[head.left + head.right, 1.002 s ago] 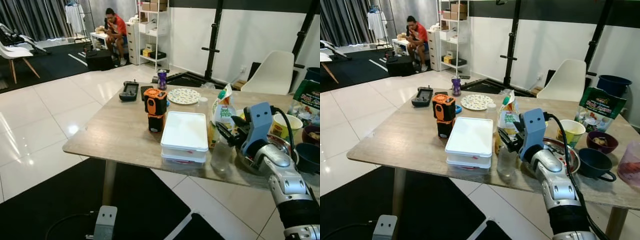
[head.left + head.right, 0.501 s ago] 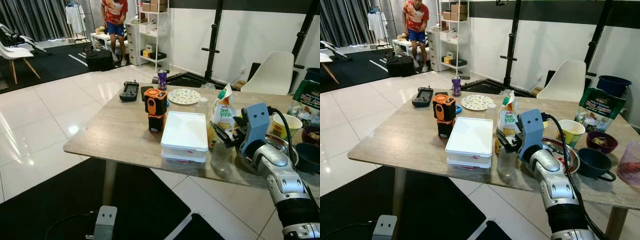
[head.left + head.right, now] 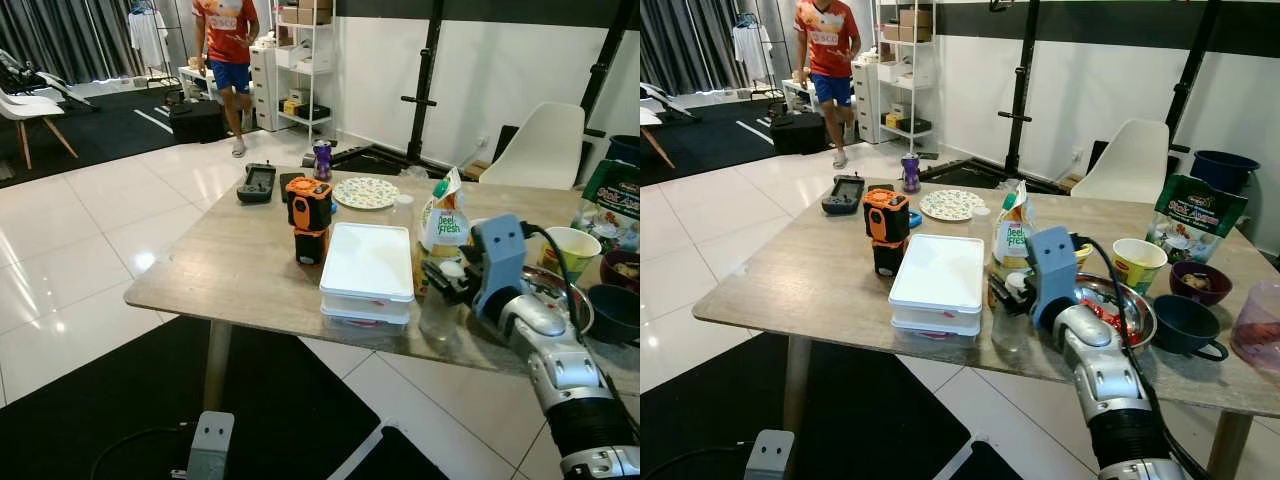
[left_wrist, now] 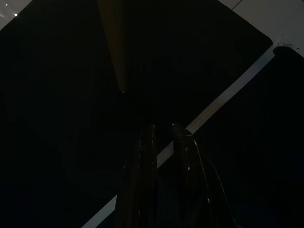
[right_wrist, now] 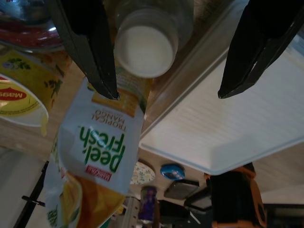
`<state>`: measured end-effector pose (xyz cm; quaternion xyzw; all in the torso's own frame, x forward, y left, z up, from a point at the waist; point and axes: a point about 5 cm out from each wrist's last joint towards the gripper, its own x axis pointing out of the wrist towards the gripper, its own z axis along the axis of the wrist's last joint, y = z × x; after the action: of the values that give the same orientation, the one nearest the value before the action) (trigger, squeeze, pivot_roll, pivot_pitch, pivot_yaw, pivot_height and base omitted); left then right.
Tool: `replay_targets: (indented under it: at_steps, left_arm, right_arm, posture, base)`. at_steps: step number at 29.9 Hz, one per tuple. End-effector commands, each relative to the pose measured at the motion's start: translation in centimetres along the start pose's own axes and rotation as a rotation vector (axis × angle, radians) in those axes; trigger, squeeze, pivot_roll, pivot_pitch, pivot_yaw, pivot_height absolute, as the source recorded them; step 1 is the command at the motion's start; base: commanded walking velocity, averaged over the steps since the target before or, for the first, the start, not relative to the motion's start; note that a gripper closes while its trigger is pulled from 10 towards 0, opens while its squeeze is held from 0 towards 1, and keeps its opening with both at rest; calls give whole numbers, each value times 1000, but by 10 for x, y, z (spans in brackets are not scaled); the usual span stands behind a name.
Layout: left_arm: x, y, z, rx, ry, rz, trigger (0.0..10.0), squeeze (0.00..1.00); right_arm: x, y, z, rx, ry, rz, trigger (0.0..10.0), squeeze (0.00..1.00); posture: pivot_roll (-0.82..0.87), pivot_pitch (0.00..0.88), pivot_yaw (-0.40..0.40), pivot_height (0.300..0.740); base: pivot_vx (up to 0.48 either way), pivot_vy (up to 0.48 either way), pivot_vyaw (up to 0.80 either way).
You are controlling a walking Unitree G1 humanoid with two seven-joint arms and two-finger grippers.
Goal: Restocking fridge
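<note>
right wrist view: spread fingers above bottle

A crowded table hems in the right gripper, its black fingers spread wide above a clear bottle. The white lidded container stands just beside the bottle on one side, a juice carton (Peel Fresh) close behind, a metal bowl nearby. Bare tabletop lies open toward the robot's left.

On the table, a bottle stands right of the container.
</note>
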<state>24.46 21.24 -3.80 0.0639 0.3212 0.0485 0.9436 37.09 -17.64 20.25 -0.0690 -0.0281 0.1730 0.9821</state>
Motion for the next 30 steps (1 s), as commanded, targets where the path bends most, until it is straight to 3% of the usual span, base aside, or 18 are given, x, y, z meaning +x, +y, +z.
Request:
replay_targets:
  at_steps: [1, 12, 30]
  left_arm:
    - [-1, -2, -6, -5, 22, 0, 10000, 0]
    - [-1, 0, -6, -6, 23, 6, 10000, 0]
    - [-2, 4, -8, -4, 25, 14, 10000, 0]
  right_arm:
    - [0, 3, -11, -2, 39, -7, 10000, 0]
    - [7, 12, -17, 16, 63, -22, 10000, 0]
    - [26, -1, -8, -5, 62, -126, 10000, 0]
  posture:
    - [-51, 59, 1, 740]
    - [-51, 57, -2, 740]
    - [-42, 84, -13, 740]
  base:
    - [0, 0, 0]
    - [0, 0, 0]
    - [0, 0, 0]
